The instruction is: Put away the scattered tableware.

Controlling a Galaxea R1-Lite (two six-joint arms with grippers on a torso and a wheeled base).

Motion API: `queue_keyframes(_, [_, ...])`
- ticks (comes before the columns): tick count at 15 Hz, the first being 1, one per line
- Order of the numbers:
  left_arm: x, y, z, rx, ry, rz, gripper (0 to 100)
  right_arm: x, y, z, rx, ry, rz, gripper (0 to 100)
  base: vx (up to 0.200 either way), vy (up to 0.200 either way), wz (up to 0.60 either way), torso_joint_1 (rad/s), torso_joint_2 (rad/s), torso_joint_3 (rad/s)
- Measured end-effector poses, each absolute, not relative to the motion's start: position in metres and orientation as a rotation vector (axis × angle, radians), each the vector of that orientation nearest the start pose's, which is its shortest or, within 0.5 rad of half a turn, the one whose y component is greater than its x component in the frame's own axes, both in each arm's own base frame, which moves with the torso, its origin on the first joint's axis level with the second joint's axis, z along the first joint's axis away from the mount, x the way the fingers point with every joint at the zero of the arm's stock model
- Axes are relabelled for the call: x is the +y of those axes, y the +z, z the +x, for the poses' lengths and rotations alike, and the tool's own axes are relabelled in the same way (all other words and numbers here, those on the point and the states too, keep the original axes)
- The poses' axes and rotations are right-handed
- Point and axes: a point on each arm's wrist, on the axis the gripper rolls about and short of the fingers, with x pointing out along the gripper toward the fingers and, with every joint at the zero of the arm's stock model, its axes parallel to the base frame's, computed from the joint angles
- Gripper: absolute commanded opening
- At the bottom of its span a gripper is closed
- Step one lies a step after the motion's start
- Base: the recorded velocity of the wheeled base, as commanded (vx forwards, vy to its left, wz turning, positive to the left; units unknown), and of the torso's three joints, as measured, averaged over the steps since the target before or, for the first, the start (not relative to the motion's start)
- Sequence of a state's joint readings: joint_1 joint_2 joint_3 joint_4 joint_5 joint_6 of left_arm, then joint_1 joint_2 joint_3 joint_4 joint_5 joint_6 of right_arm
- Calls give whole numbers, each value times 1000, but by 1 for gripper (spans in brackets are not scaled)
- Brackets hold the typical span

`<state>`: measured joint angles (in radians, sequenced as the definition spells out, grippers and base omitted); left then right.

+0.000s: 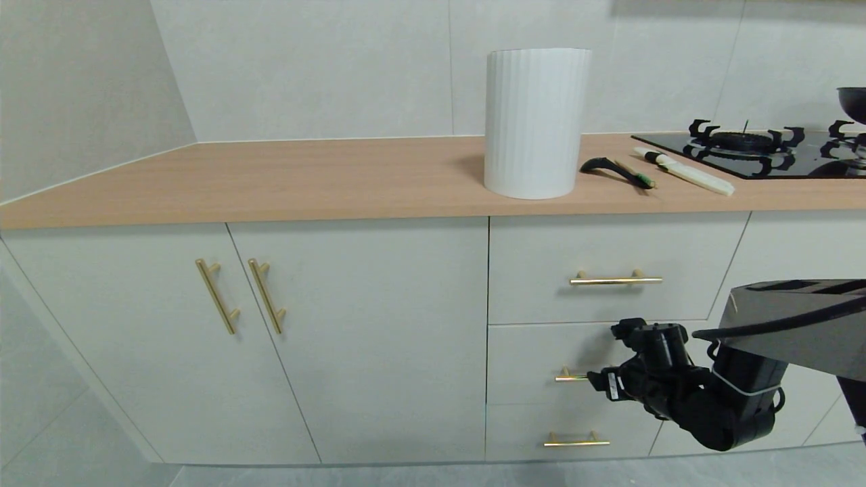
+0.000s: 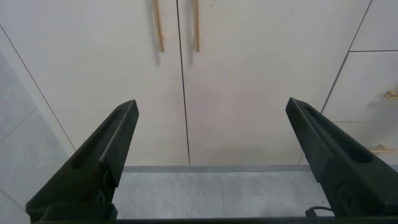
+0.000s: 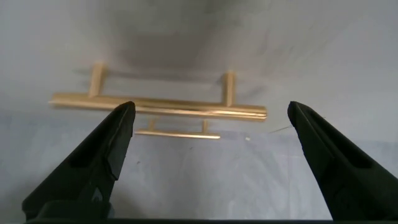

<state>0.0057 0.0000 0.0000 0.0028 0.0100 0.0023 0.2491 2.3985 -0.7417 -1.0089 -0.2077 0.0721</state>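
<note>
On the wooden counter [image 1: 304, 179] lie a curved black utensil [image 1: 612, 169] and a long pale utensil [image 1: 685, 173], just right of a tall white ribbed container [image 1: 534, 122]. My right gripper [image 1: 597, 379] is low in front of the drawers, at the middle drawer's gold handle [image 1: 570, 377]. In the right wrist view that gripper [image 3: 211, 112] is open, and the gold handle [image 3: 158, 107] lies across the gap, close ahead of the fingertips. My left gripper [image 2: 211, 106] is open with nothing in it, facing the double cabinet doors [image 2: 249, 81] low near the floor.
A black gas hob [image 1: 751, 152] sits at the counter's right end. Three drawers stack under the utensils: top handle [image 1: 616, 279], bottom handle [image 1: 576, 442]. Two cabinet doors with gold handles [image 1: 216, 295] stand to the left. Tiled floor [image 2: 211, 193] lies below.
</note>
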Motion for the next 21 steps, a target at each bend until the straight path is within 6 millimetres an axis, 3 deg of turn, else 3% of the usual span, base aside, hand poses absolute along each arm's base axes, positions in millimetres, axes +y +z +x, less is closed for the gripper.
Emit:
queue_keyframes(13, [0,75,-23,3,16,3,100,86,-58,359,642,-23,-69,100,0,0,0,0,0,0])
queue_keyframes(21, [0,75,-23,3,16,2,100,90,-55,344,712,-7,-101,100,0,0,0,0,0,0])
